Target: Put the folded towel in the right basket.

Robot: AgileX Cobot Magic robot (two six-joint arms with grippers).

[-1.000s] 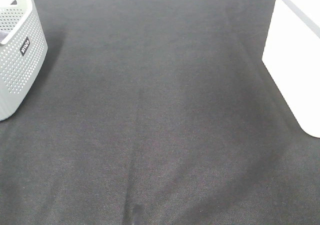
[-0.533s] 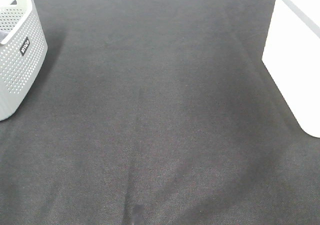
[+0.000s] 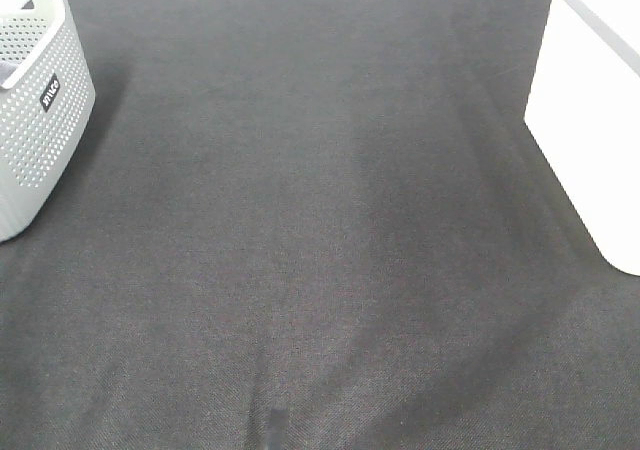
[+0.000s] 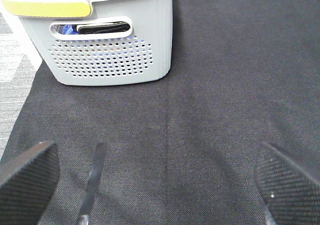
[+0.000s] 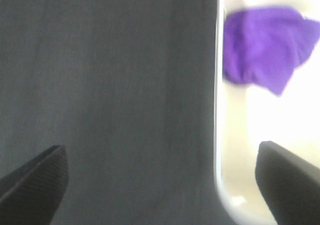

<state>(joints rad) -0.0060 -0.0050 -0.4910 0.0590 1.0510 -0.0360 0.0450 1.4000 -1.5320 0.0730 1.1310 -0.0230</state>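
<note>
Setting: my laundry-sorting test bench, likely a lab or office. Evidence: worktop [image 3: 320, 220] covered in dark woven cloth; perforated grey plastic laundry basket [image 3: 35, 120] at its left edge; plain white basket [image 3: 590, 120] at its right; grey carpet tile floor [image 4: 12, 70] beside the bench.

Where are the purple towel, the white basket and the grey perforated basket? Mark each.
purple towel [image 5: 265, 50]: right wrist view, middle of the cloth.
white basket [image 3: 590, 140]: exterior high view, outer side wall.
grey perforated basket [image 4: 110, 60]: left wrist view, perforated front wall.
</note>
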